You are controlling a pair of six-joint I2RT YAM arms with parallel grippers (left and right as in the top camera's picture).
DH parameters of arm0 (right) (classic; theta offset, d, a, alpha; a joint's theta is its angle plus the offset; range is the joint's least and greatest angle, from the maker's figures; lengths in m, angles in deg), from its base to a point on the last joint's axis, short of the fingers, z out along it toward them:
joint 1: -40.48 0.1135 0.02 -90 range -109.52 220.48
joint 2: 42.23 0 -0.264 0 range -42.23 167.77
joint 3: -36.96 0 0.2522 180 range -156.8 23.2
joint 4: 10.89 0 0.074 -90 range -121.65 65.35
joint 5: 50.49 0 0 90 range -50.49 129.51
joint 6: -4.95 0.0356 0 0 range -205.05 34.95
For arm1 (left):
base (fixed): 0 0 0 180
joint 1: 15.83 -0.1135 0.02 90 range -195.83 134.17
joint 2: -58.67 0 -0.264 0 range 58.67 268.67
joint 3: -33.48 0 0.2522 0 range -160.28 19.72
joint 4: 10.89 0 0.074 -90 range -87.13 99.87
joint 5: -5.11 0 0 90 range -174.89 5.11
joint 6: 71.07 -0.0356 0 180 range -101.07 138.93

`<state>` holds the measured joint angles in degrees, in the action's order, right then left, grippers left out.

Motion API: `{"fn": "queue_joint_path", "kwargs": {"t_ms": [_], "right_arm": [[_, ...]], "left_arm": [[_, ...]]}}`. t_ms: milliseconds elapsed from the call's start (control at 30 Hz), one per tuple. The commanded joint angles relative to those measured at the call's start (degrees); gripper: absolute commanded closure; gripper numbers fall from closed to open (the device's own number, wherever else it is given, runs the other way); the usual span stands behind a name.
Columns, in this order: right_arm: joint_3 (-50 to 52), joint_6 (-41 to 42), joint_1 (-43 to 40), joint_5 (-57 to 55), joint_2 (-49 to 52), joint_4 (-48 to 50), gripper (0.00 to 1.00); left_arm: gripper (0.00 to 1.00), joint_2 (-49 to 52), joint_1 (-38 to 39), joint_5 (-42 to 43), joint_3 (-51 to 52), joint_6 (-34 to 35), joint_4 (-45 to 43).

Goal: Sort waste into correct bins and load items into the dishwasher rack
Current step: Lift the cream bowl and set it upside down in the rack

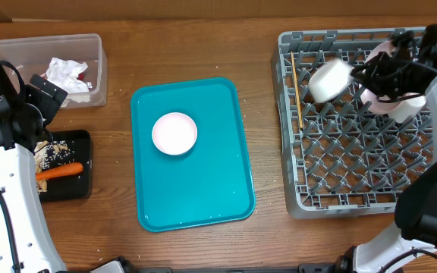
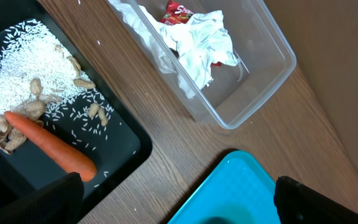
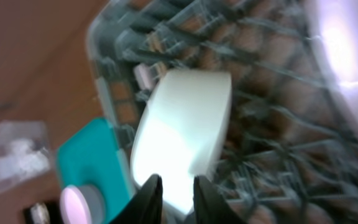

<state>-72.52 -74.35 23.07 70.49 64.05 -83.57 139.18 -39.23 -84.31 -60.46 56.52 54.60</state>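
The wooden table (image 1: 203,38) is seen from above, carrying every object. The grey dishwasher rack (image 1: 340,167) is set at the right. The teal serving tray (image 1: 196,182) lies at the centre, and one pale pink bowl (image 1: 174,133) is placed on it. The clear tub (image 1: 14,57) is positioned at the upper left, and the black tray (image 1: 70,186) just below it.

Pale dishes (image 1: 400,110) are stood among the rack's pegs at the far right and are partly hidden by the right arm. The white cup (image 1: 331,80) is tipped on its side over the rack's upper left part. The right gripper (image 3: 177,180) is placed astride the cup's rim, its fingers narrowly apart; whether the rim is pinched cannot be told. The left gripper (image 2: 176,193) is spread wide and empty above the table's left side.

Crumpled napkins (image 1: 67,76) and a red wrapper (image 2: 179,11) are contained in the tub. The carrot (image 1: 59,171) and scattered rice (image 2: 23,68) are held in the black tray. Chopsticks (image 1: 297,91) are laid along the rack's left edge.
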Motion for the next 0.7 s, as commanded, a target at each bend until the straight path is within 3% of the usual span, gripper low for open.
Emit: {"fn": "queue_joint_path", "kwargs": {"t_ms": [0, 233, 300, 333, 400, 467, 500, 567, 667], "right_arm": [[-8.2, 2.8, -0.3, -18.9, -0.9, -8.0, 0.74], [-17.1, 4.6, 3.7, -22.4, -2.7, -17.5, 0.61], [-17.3, 4.6, 6.3, -24.4, -3.5, -17.0, 0.48], [-17.3, 4.3, 8.1, -24.7, -3.6, -16.5, 0.32], [-16.6, 3.7, 11.4, -25.0, -3.4, -14.6, 0.23], [-14.8, 2.4, 14.1, -26.4, -3.0, -11.6, 0.44], [-13.7, 2.4, 15.4, -27.7, -2.4, -9.7, 0.62], [-11.8, 2.4, 16.3, -28.2, -1.2, -7.2, 0.78], [-11.0, 2.4, 16.5, -28.2, 1.9, -6.3, 0.92]], "left_arm": [[0.0, -0.2, -0.2, -0.8, -0.2, 0.6, -0.1], [0.0, -0.2, -0.2, -0.8, -0.2, 0.6, 0.0], [0.0, -0.2, -0.2, -0.8, -0.2, 0.6, -0.1], [0.0, -0.2, -0.2, -0.8, -0.2, 0.6, 0.0], [0.0, -0.2, -0.2, -0.8, -0.2, 0.6, 0.0], [0.0, -0.2, -0.2, -0.8, -0.2, 0.6, -0.1], [0.0, -0.2, -0.2, -0.8, -0.2, 0.6, 0.0], [0.0, -0.2, -0.2, -0.8, -0.2, 0.6, 0.0], [0.0, -0.2, -0.2, -0.8, -0.2, 0.6, 0.0]]}}
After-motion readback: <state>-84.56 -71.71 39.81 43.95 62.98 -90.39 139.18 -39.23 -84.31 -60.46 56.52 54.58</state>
